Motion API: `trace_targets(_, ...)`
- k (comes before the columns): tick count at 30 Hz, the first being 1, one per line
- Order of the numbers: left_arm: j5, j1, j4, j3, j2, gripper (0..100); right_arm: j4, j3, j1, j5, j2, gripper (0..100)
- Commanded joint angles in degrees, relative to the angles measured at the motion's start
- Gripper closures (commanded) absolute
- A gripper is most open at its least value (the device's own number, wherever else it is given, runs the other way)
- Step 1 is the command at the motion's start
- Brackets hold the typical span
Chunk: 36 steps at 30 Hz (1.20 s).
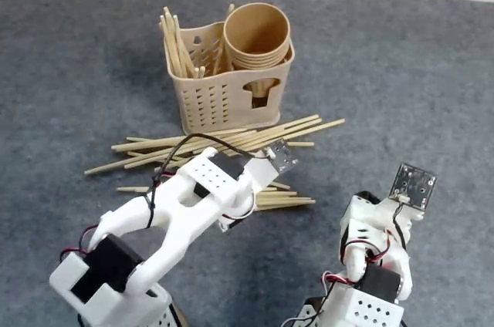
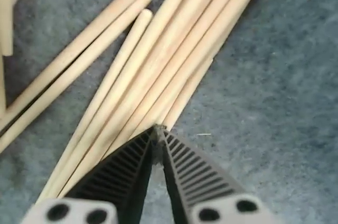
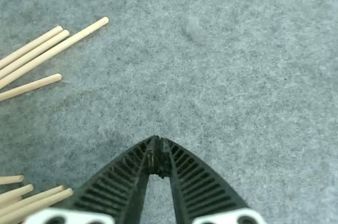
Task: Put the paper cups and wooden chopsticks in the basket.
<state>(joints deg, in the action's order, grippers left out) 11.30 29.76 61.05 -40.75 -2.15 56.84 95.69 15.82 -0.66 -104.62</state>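
A beige slotted basket (image 1: 224, 99) stands at the back with a stack of paper cups (image 1: 257, 34) in one side and several wooden chopsticks (image 1: 176, 43) upright in the other. More loose chopsticks (image 1: 231, 140) lie scattered on the grey carpet in front of it. The left arm (image 1: 204, 196) leans over this pile. My left gripper (image 2: 157, 131) is shut, its tips touching the long side of a bundle of chopsticks (image 2: 158, 76), with nothing seen between the fingers. My right gripper (image 3: 158, 152) is shut over bare carpet, a few chopstick ends (image 3: 47, 49) off to its side.
Grey carpet (image 1: 401, 80) covers the whole table. The right arm (image 1: 378, 227) stands at the front right, apart from the pile. Open carpet lies to the right of the basket and to its left.
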Motion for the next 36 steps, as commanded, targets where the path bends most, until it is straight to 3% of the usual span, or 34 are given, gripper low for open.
trace_targets(1,0.5,0.7,0.3,0.0,-0.8,99,0.1,6.0,0.7,0.2,-0.7,99.4)
trace_targets(18,0.5,0.7,1.1,-12.4,-27.6,99,0.1,6.0,0.7,0.2,-0.7,99.4)
trace_targets(21,0.5,0.6,1.1,-12.4,-27.1,97,0.1,6.0,0.7,0.2,-0.7,99.4)
trace_targets(26,0.2,0.3,-1.5,-12.4,-21.6,85,0.1,6.0,0.7,0.2,-0.7,99.4)
trace_targets(36,0.2,0.1,-4.5,-10.0,-13.7,84,0.1,6.0,0.7,0.2,-0.7,99.4)
